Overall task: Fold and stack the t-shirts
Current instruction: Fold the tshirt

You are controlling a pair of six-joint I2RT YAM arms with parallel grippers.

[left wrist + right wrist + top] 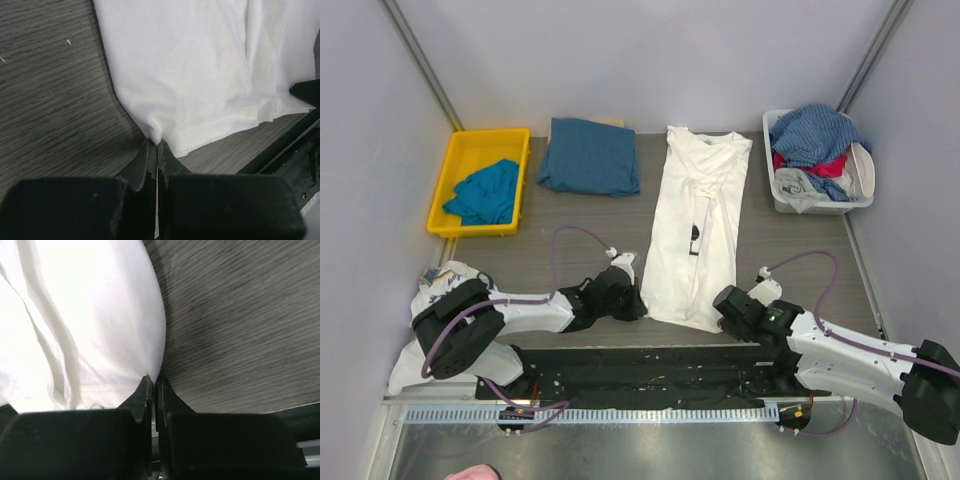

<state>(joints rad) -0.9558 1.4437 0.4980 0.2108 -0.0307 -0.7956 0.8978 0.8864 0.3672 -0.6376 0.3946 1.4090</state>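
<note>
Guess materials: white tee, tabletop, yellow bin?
White tee: soft matte knit, likely cotton; it creases and shows a stitched hem. Tabletop: grey wood-grain finish, probably laminate. Yellow bin: smooth rigid walls, looks like moulded plastic.

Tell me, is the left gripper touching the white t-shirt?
Touching. In the left wrist view the left gripper is closed on the hem corner of the white t-shirt, and the cloth bunches between its fingertips.

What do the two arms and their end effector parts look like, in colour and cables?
Both arms have white link shells with black joints. A purple cable loops along the left arm, another along the right. The left end effector and right end effector have black, wedge-shaped fingers.
</note>
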